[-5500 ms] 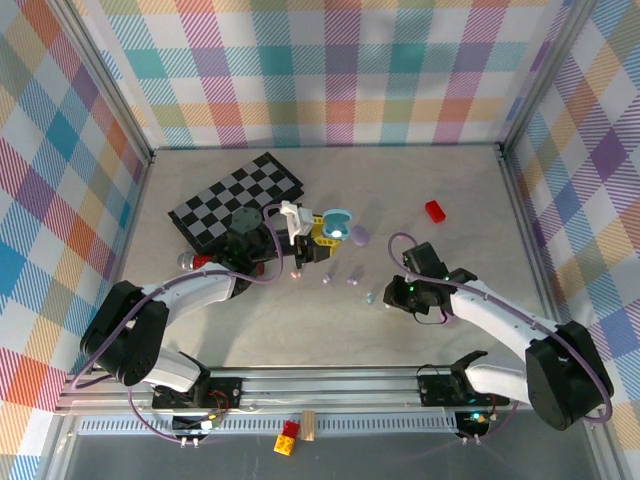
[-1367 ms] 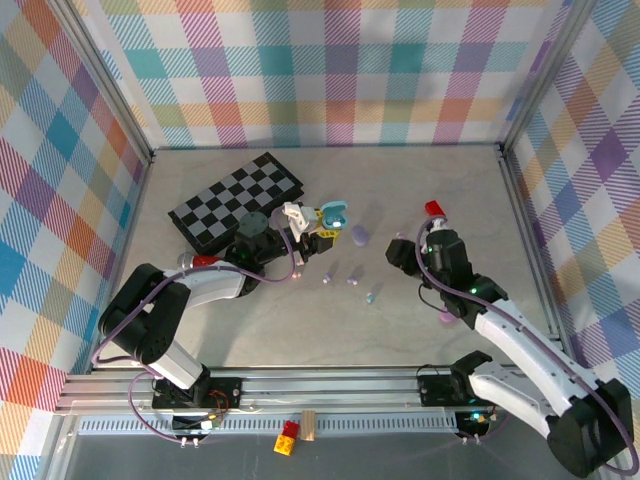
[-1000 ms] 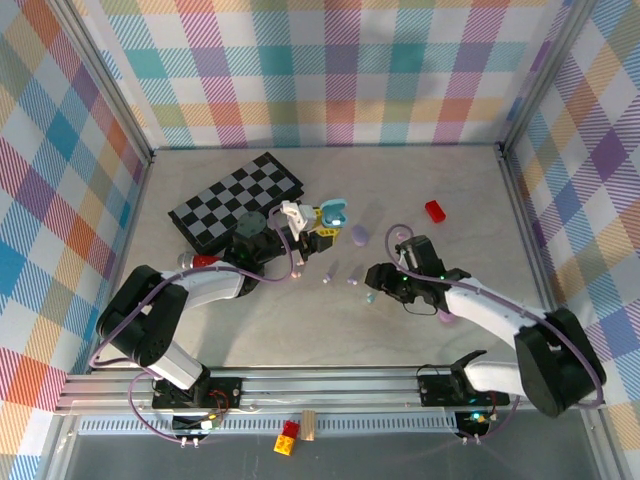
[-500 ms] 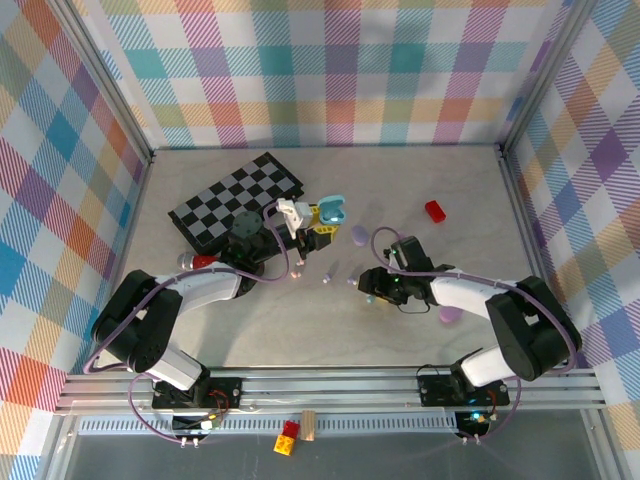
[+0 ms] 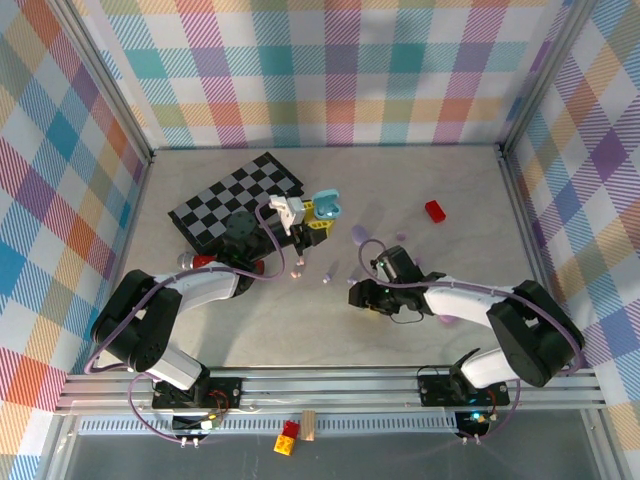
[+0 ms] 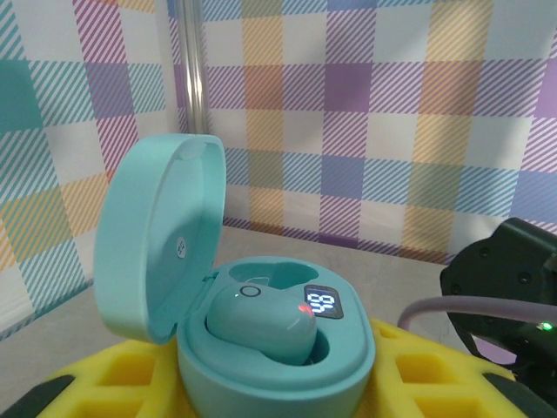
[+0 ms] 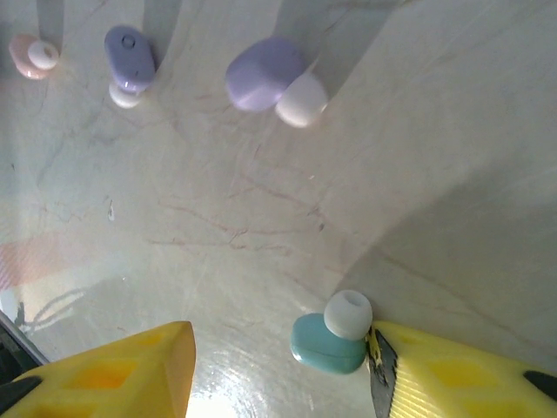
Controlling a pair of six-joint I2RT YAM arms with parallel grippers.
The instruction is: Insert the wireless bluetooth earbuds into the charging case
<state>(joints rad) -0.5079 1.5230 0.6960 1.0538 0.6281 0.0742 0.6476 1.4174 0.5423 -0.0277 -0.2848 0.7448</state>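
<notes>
My left gripper (image 5: pixel 316 214) is shut on the teal charging case (image 6: pixel 278 348), held up off the table with its lid open. One teal earbud (image 6: pixel 261 320) sits in the case's near slot and the slot behind it is empty. My right gripper (image 7: pixel 278 370) is low over the table, open, with a second teal earbud (image 7: pixel 329 341) lying between its yellow fingers (image 7: pixel 113 370). That earbud touches the right finger (image 7: pixel 452 374). Two purple earbuds (image 7: pixel 129 48) (image 7: pixel 261 74) and a pink earbud (image 7: pixel 30 57) lie farther out on the table.
A checkerboard (image 5: pixel 237 197) lies at the back left. A closed purple case (image 5: pixel 360 235) rests just beyond my right gripper (image 5: pixel 362 297). A red block (image 5: pixel 435 210) is at the back right, and a pinkish-purple object (image 5: pixel 447 319) lies under my right arm.
My right gripper has swung left and come down around the teal earbud on the table. My left gripper has shifted the teal case slightly left and back.
</notes>
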